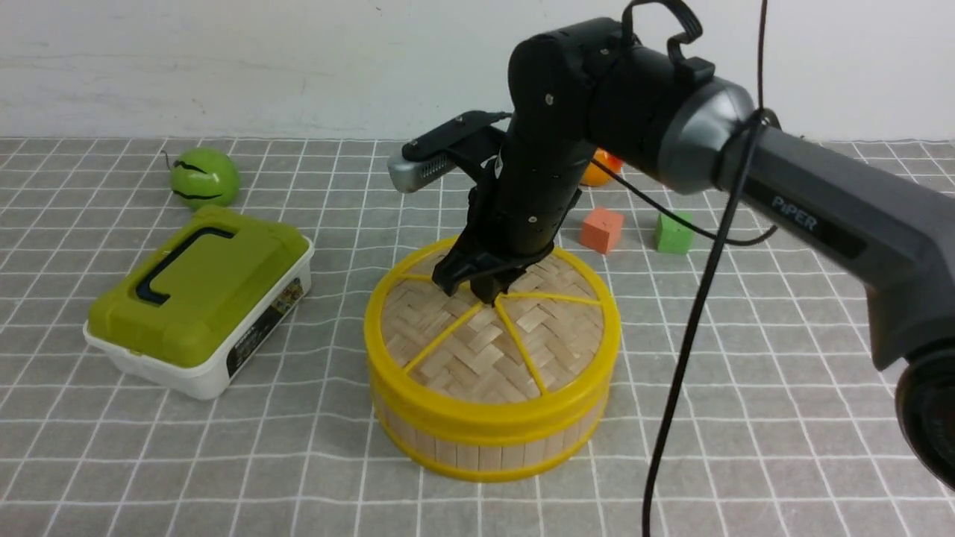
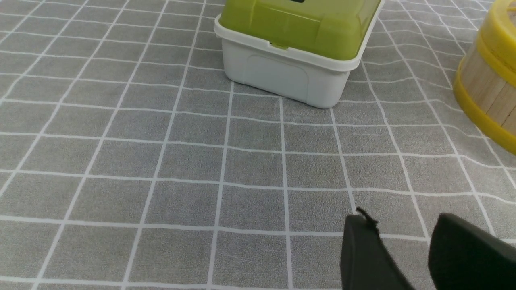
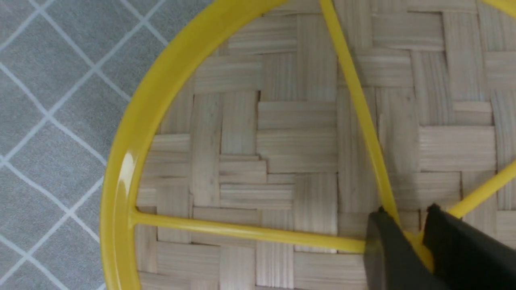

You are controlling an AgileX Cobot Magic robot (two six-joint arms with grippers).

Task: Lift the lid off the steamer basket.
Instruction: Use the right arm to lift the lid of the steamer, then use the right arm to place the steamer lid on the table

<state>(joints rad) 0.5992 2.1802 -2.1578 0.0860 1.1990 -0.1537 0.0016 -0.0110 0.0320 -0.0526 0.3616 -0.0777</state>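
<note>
The lid [image 1: 485,335], woven pale bamboo with a yellow rim and yellow spokes, sits flat on the steamer basket [image 1: 477,447] at the table's middle. My right gripper [image 1: 483,287] points down at the lid's centre. In the right wrist view the lid [image 3: 282,141] fills the picture and the gripper [image 3: 407,213] is shut on the small yellow knob [image 3: 415,241] where the spokes meet. My left gripper [image 2: 399,219] is open and empty above the bare cloth. The basket's wall [image 2: 487,88] shows at that view's edge. The left arm is out of the front view.
A white box with an olive-green lid [image 1: 198,298] stands left of the basket and also shows in the left wrist view [image 2: 294,28]. A green ball [image 1: 204,177] lies at the back left. An orange cube [image 1: 601,229], a green cube [image 1: 673,233] and an orange fruit [image 1: 600,171] lie behind the basket.
</note>
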